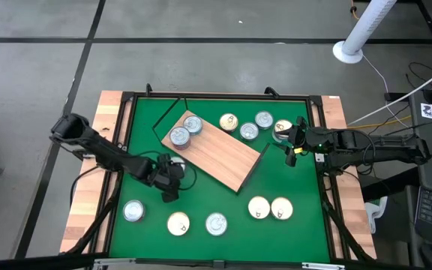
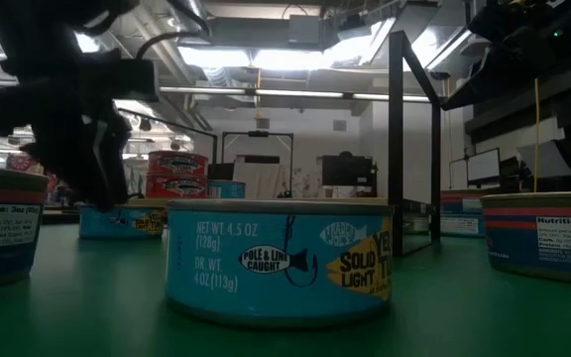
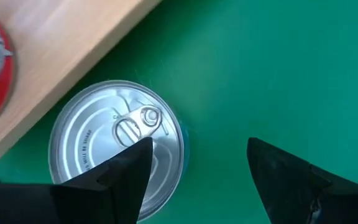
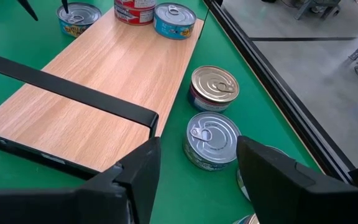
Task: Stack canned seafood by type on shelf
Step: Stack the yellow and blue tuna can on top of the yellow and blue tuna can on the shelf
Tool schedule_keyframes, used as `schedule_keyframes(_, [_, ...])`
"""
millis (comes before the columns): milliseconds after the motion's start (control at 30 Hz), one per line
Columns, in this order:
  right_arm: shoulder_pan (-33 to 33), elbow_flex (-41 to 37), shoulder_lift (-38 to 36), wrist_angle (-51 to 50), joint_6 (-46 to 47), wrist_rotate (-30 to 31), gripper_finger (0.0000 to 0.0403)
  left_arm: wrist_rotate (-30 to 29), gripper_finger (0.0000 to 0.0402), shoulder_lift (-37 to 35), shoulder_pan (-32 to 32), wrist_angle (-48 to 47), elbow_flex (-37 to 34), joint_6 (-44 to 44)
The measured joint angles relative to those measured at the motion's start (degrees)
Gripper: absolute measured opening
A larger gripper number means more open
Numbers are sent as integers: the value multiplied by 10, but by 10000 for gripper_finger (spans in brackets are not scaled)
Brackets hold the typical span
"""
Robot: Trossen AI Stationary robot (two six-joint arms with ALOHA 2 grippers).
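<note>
The shelf (image 1: 220,152) lies flat and askew on the green mat, with two stacked red tins (image 4: 134,9) and a blue tin (image 4: 174,20) standing on its far-left end. My left gripper (image 3: 197,180) hangs open, pointing steeply down, by the shelf's near-left edge. One finger is over a silver-lidded blue tin (image 3: 117,149) that stands on the mat against that edge, and the other is over bare mat. My right gripper (image 4: 197,180) waits open at the far right above loose tins (image 4: 211,140). Several more tins (image 1: 216,223) stand along the near side.
Several tins (image 1: 249,132) cluster on the mat beyond the shelf's far-right edge. A dark bar (image 4: 67,93) stands across the shelf's near-right end. Black frame posts (image 2: 397,139) and pale wooden rails (image 1: 88,202) border the mat. Bare mat (image 1: 201,191) lies between the shelf and the near tins.
</note>
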Motion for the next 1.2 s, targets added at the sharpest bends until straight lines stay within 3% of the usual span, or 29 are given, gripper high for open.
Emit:
schedule_keyframes(267, [0, 0, 0, 0, 0, 0, 211, -16, 249, 35, 0, 6, 3, 12])
schedule_keyframes(767, [0, 0, 0, 0, 0, 0, 211, -42, 124, 36, 0, 0, 1, 51])
schedule_keyframes(1200, [0, 0, 0, 0, 0, 0, 211, -39, 64, 36, 0, 2, 1, 61])
